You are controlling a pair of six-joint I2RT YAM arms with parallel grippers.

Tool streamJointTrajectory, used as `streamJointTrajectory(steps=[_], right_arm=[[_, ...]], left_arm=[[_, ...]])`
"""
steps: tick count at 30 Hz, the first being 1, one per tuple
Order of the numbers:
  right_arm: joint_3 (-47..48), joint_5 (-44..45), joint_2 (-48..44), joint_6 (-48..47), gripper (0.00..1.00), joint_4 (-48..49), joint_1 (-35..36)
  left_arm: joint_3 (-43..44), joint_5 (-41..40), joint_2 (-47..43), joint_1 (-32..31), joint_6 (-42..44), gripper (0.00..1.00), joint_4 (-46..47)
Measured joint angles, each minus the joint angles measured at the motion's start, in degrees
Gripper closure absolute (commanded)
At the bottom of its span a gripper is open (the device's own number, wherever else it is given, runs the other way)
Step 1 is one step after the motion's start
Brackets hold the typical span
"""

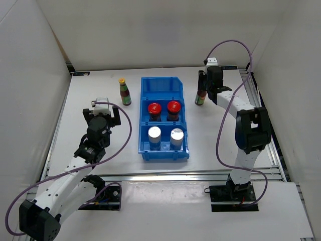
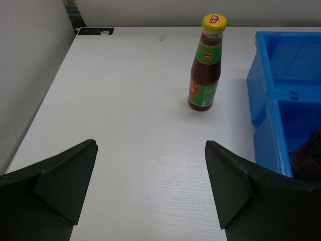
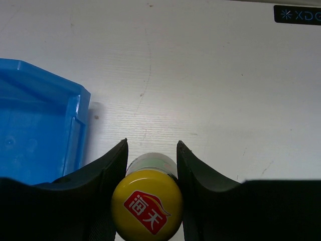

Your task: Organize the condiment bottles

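One slim dark sauce bottle with a yellow cap (image 3: 147, 205) stands on the table just right of the blue bin (image 1: 160, 81). My right gripper (image 3: 152, 168) is shut on its neck, one finger on each side; in the top view the gripper (image 1: 203, 86) sits over that bottle (image 1: 200, 99). A second yellow-capped sauce bottle (image 1: 124, 93) stands upright left of the bin, ahead of my open, empty left gripper (image 2: 150, 186) and apart from it (image 2: 205, 65). Two red-lidded jars (image 1: 154, 111) (image 1: 173, 109) fill the bin's middle compartment. Two silver-topped shakers (image 1: 154, 135) (image 1: 176, 136) stand in its near compartment.
The bin's far compartment (image 1: 161, 93) holds nothing. White walls close in the table on the left, back and right. The bin's wall (image 2: 281, 65) lies right of my left gripper, and its corner (image 3: 35, 130) lies left of my right gripper.
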Motion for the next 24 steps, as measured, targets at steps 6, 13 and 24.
streamJointTrajectory(steps=[6,13,24], right_arm=[[6.95,0.81,0.00,-1.88,1.00,-7.28,2.01],[16.63,0.74,0.00,-4.76,1.00,-8.83,9.20],[23.23,-1.77,5.20,-4.15,1.00,-9.90,14.12]], left_arm=[[0.00,-0.04,0.00,0.00,-0.02,0.01,0.11],[0.00,0.00,0.00,0.00,-0.04,0.01,0.11],[0.00,0.00,-0.02,0.00,-0.04,0.01,0.11]])
